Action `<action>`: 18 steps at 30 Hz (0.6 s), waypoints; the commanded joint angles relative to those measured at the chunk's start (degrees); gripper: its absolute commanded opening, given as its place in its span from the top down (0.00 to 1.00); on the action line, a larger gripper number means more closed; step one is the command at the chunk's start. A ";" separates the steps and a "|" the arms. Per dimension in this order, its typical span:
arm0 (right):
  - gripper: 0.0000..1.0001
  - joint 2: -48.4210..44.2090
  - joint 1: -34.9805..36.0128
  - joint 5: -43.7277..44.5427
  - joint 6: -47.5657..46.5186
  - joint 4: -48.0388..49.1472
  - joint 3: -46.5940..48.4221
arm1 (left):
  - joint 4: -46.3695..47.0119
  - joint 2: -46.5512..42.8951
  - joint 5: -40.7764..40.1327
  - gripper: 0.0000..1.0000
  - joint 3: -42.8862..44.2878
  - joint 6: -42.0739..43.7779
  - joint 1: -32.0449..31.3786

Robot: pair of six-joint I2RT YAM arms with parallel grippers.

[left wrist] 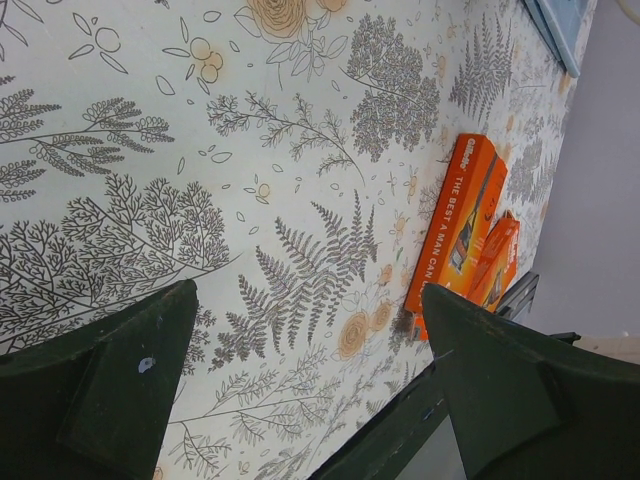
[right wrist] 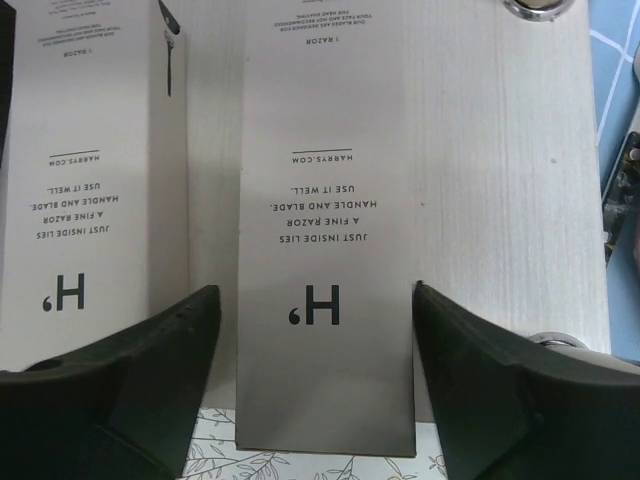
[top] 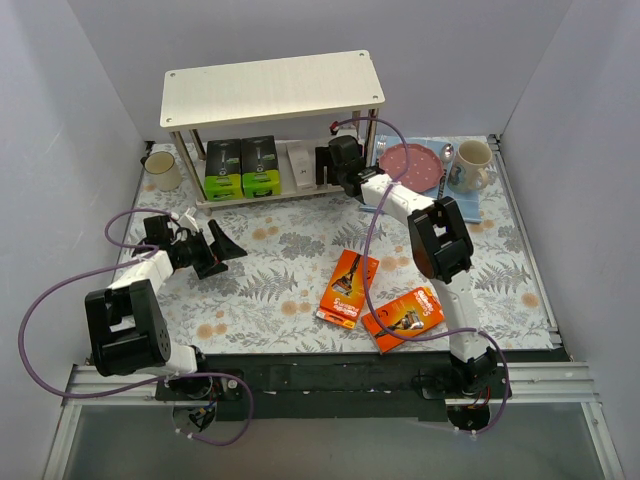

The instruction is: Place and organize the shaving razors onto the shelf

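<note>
The shelf [top: 270, 88] stands at the back of the table. Its lower board [right wrist: 500, 150] holds two black-and-lime-green packs [top: 223, 168] [top: 260, 165] and two slim white boxes [top: 298, 165]. In the right wrist view one white box [right wrist: 95, 150] lies at the left and another [right wrist: 325, 200] lies between my fingers, its near end overhanging the board's front edge. My right gripper [top: 325, 165] [right wrist: 315, 290] is open around that box, with a gap on its left side. Two orange packs [top: 348, 288] [top: 403, 318] lie flat on the floral cloth; they also show in the left wrist view [left wrist: 455, 225] [left wrist: 495, 262]. My left gripper [top: 228, 248] [left wrist: 310, 290] is open and empty, left of them.
A cream mug [top: 163, 170] stands left of the shelf. A blue mat [top: 462, 205] right of the shelf holds a red plate [top: 410, 165], a spoon [top: 447, 155] and a patterned mug [top: 472, 165]. Grey walls close in the table on three sides.
</note>
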 commanded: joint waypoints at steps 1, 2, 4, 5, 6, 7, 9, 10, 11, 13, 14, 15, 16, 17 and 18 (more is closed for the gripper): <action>0.12 -1.15 0.47 -0.80 -0.76 2.02 0.40 | 1.14 0.04 1.48 0.05 1.82 0.47 0.31; 0.09 -1.68 0.47 -1.06 -0.84 1.93 0.05 | 1.32 -0.04 1.57 0.05 1.56 0.21 0.39; 0.06 -3.52 0.38 -1.06 -1.02 1.93 -0.74 | 2.02 -0.05 1.75 0.05 1.21 -0.23 0.39; 0.06 -4.06 0.38 -0.62 -1.02 1.67 -1.09 | 2.20 -0.13 1.84 0.05 0.95 -0.40 0.48; 0.06 -4.84 0.47 -0.53 -1.11 1.75 -1.36 | 2.37 -0.13 1.92 0.05 0.95 -0.58 0.48; 0.06 -6.33 0.47 -0.44 -1.11 1.76 -1.97 | 2.72 -0.13 2.01 0.05 0.95 -0.75 0.39; 0.06 -8.01 0.47 -0.18 -1.11 1.49 -3.46 | 3.43 -0.05 2.01 0.05 0.68 -1.19 0.39; 0.06 -9.58 0.47 -0.27 -0.93 1.40 -3.90 | 4.13 0.04 2.10 0.05 0.68 -1.46 0.39; 0.06 -10.29 0.38 -0.35 -0.58 1.14 -4.87 | 4.48 0.04 2.10 0.05 0.51 -1.72 0.39; 0.06 -12.22 0.47 -0.36 -0.32 0.79 -5.92 | 5.36 0.13 2.19 0.05 0.24 -2.16 0.39; 0.06 -12.93 0.38 -0.53 -0.32 0.79 -6.71 | 5.62 0.30 2.28 0.05 0.07 -2.34 0.39; 0.06 -13.63 0.47 -0.53 -0.32 0.70 -8.03 | 5.71 0.22 2.28 0.05 -0.02 -2.43 0.39; 0.06 -14.95 0.47 -0.53 -0.32 0.70 -9.00 | 5.80 0.39 2.36 0.05 -0.02 -2.51 0.39; 0.06 -15.66 0.38 -0.53 -0.40 0.61 -9.79 | 5.80 0.31 2.54 0.05 -0.02 -2.60 0.39; 0.06 -16.45 0.29 -0.62 -0.49 0.61 -11.45 | 5.80 0.48 2.54 0.05 -0.11 -2.69 0.39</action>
